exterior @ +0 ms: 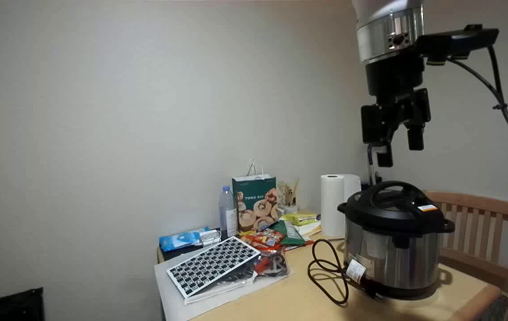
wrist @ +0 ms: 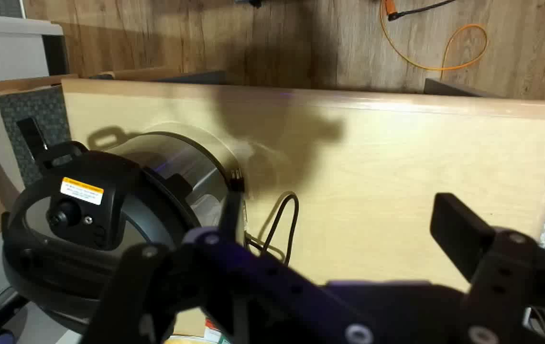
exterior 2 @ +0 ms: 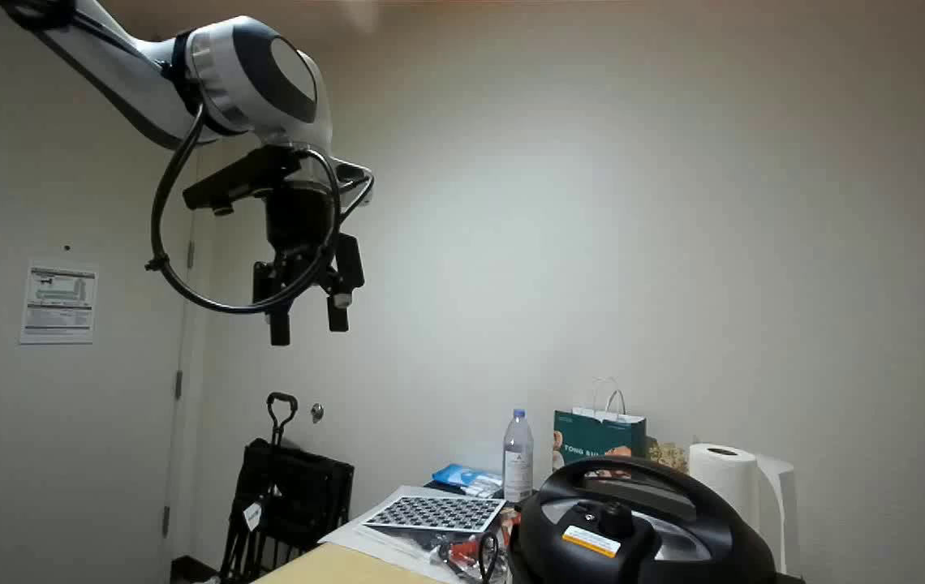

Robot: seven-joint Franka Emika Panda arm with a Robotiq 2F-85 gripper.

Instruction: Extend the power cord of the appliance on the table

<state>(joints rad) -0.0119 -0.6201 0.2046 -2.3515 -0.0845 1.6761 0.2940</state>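
Observation:
The appliance is a silver pressure cooker with a black lid [exterior: 392,254]. It stands on the pale wooden table and also shows in an exterior view [exterior 2: 633,519] and the wrist view [wrist: 95,224]. Its black power cord [exterior: 338,269] lies in loops on the table beside the cooker. In the wrist view the cord [wrist: 295,215] is partly hidden by a finger. The plug [wrist: 236,182] with its metal prongs lies close to the cooker's base. My gripper [exterior: 400,149] is open and empty, high above the table. It also shows open in an exterior view [exterior 2: 309,323] and the wrist view [wrist: 339,212].
A checkered board [exterior: 214,265], snack packets [exterior: 267,238], a water bottle [exterior: 228,214], a green paper bag [exterior: 256,200] and paper towel rolls [exterior: 333,205] stand or lie towards the wall. A wooden chair [exterior: 494,223] is beside the table. The table edge [wrist: 325,98] shows in the wrist view.

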